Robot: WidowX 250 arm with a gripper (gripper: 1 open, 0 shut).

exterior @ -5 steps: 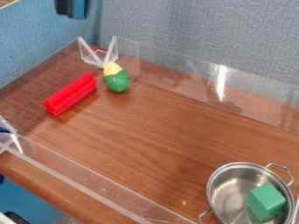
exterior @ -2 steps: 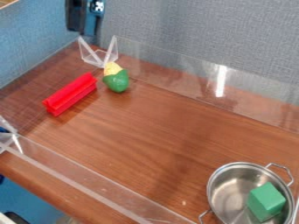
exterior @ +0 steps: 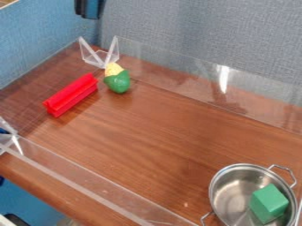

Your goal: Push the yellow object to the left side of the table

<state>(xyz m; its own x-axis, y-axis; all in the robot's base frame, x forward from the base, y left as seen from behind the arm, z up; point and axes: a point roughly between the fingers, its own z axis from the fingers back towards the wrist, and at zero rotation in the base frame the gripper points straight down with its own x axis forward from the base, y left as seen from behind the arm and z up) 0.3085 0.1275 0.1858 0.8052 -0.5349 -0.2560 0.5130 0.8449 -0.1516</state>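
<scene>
Plainly, silver pot (exterior: 230,196) on brown table (exterior: 160,132), green cube (exterior: 269,203) inside

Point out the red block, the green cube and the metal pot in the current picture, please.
Red block (exterior: 71,95): camera view, middle of its upper surface.
Green cube (exterior: 269,201): camera view, its top face.
Metal pot (exterior: 232,189): camera view, inner wall at left.

Mid-table (exterior: 160,132) – bare wood, passable | far-corner side – red block (exterior: 71,95) | near right – pot (exterior: 252,194) blocks
</scene>
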